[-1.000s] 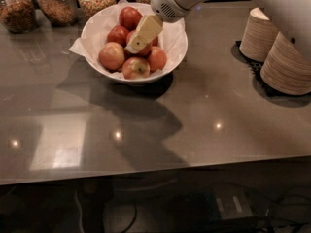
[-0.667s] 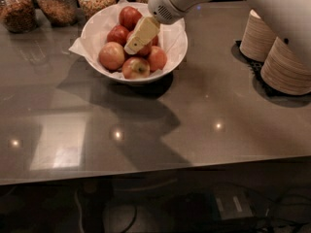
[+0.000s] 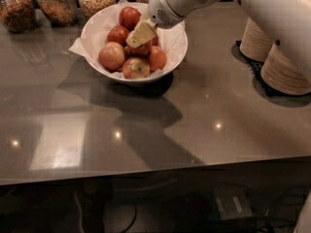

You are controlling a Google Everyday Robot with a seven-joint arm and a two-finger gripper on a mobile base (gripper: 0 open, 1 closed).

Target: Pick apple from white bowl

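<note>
Near the back edge of the grey shiny table (image 3: 194,110), the wide white round bowl (image 3: 177,47) is seen. The red round apple (image 3: 140,50) in its middle is not yet lifted. The white robot gripper (image 3: 141,34) has barely been moved, just above it; apart or together cannot be told.

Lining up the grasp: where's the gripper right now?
Camera view, top left of centre: the gripper hangs over the middle of the white bowl, close above its apples.

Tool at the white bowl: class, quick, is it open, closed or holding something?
Tool: low over the apples in the white bowl; open, closed or holding cannot be told.
</note>
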